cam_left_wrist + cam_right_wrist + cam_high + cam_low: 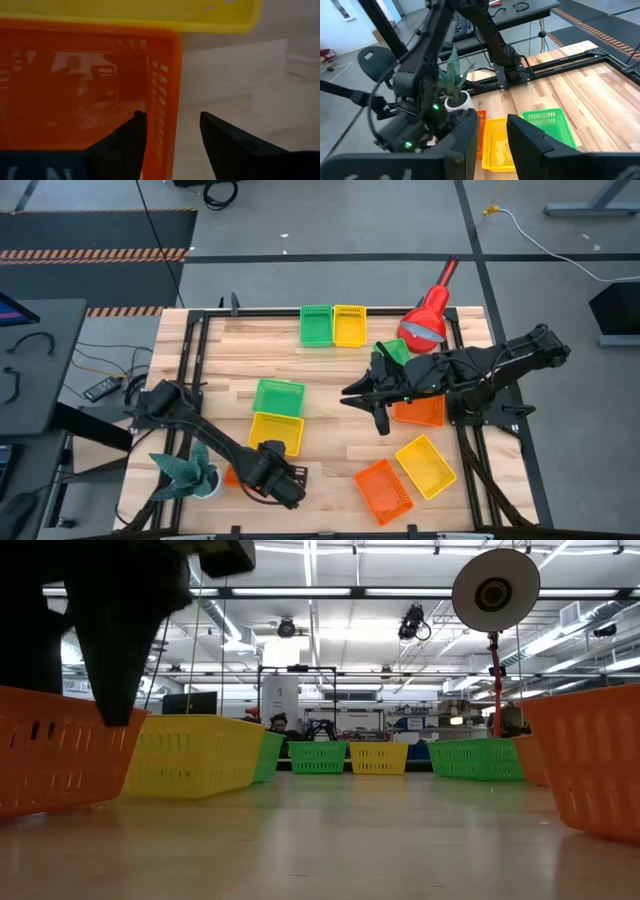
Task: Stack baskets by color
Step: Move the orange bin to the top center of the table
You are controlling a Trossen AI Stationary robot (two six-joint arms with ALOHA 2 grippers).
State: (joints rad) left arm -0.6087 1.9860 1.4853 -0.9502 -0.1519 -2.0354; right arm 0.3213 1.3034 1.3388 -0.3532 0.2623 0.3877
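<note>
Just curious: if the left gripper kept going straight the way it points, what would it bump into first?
Probably the orange basket: the left gripper is open astride its side wall. Beyond lies a yellow basket.

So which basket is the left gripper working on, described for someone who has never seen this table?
Start from the potted plant at the table's near left corner. Just right of it, under the left gripper, sits an orange basket, one open finger inside its wall and one outside. It lies right beside a yellow basket and is the only orange one on that side; the others lie near the right arm.
</note>
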